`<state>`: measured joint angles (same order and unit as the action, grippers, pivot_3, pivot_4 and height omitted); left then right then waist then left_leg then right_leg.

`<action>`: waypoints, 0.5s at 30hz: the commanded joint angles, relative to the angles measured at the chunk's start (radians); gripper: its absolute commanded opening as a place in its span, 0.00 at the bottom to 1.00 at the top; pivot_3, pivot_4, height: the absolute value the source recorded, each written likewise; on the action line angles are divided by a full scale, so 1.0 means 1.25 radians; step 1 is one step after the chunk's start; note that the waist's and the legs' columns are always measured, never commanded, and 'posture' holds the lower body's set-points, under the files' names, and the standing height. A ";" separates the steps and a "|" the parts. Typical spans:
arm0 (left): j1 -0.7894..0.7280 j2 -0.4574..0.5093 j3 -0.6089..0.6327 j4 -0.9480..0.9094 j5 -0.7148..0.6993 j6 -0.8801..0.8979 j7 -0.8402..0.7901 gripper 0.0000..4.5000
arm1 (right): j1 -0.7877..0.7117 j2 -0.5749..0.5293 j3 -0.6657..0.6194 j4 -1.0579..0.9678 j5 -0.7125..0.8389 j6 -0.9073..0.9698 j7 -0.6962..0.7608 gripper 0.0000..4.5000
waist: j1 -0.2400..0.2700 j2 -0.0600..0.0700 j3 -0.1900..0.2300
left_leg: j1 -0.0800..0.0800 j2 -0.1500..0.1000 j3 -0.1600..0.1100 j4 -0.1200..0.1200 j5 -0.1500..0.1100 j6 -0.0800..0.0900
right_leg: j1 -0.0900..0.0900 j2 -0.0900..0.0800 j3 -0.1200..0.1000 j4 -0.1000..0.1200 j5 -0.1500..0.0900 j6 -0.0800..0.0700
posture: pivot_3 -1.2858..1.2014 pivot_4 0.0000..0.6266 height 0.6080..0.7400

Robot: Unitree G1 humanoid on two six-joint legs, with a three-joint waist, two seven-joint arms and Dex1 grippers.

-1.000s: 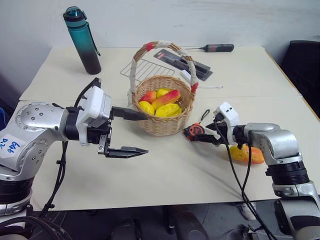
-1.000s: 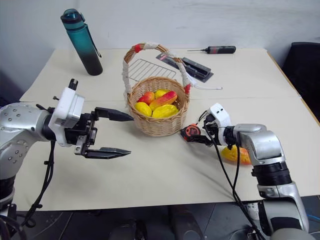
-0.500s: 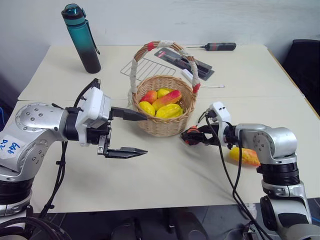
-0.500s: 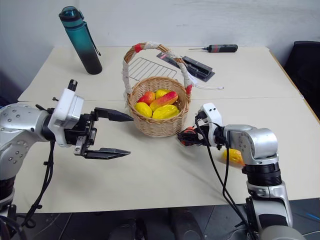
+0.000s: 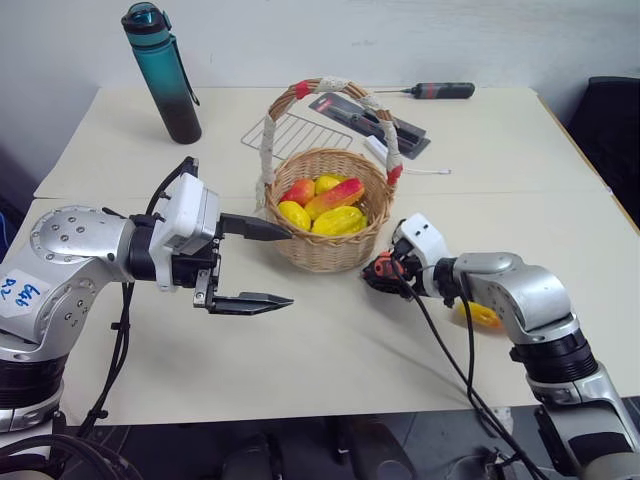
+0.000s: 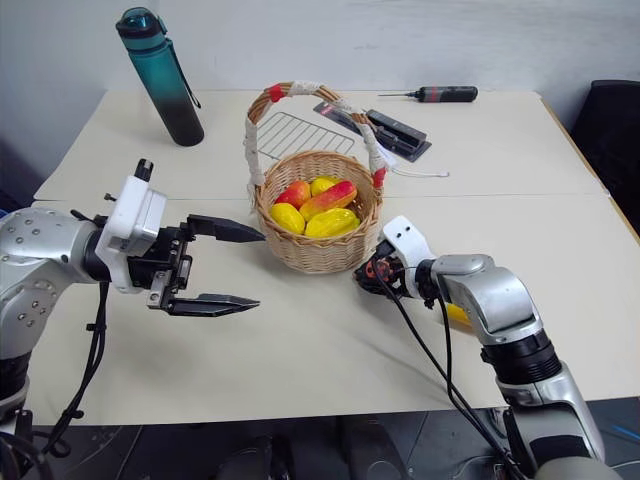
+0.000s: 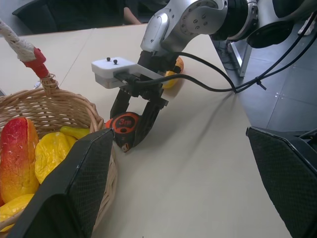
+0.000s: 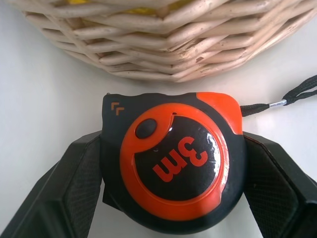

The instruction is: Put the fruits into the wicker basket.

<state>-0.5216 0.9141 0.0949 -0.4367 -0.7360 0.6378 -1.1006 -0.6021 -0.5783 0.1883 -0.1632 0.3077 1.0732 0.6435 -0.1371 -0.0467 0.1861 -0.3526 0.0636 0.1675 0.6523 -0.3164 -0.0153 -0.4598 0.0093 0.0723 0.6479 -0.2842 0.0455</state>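
Right end effector straddles the tape measure at the wicker basket's five o'clock, grip uncertain; left end effector gapes empty; next comes the mango.

A pale beige table stands against a plain white wall, with a dark chair beside it

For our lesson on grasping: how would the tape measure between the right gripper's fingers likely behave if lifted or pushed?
The tape measure has a glossy, rounded shell, so it may slip between the right gripper fingers. It looks stiff and compact, probably heavy for its size. Lying flat on the table, it would likely slide rather than roll; its wrist strap is floppy and would trail.
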 commanded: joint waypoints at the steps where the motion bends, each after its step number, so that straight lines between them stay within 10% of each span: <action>1: -0.009 -0.004 0.009 -0.011 0.001 -0.014 0.003 1.00 | 0.013 -0.015 -0.010 -0.023 0.012 -0.007 0.019 0.77 | 0.000 0.000 0.000 | 0.000 0.000 0.000 0.000 0.000 0.000 | 0.000 0.000 0.000 0.000 0.000 0.000 | 0.52 0.24 1.00; 15: -0.065 -0.087 0.012 -0.035 -0.095 0.045 0.061 1.00 | 0.040 -0.376 -0.451 0.133 0.087 0.007 0.093 0.77 | 0.041 0.004 0.002 | -0.003 -0.001 -0.003 -0.001 0.000 0.001 | -0.001 0.000 -0.002 -0.003 0.000 0.000 | 0.52 0.24 1.00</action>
<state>-0.5870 0.8092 0.0962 -0.4578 -0.8296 0.6924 -1.0352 -0.5937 -1.0107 -0.3261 -0.0508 0.4461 1.1227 0.7536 -0.0860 -0.0422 0.1889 -0.3564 0.0630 0.1641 0.6514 -0.3167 -0.0146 -0.4611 0.0094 0.0699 0.6439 -0.2842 0.0456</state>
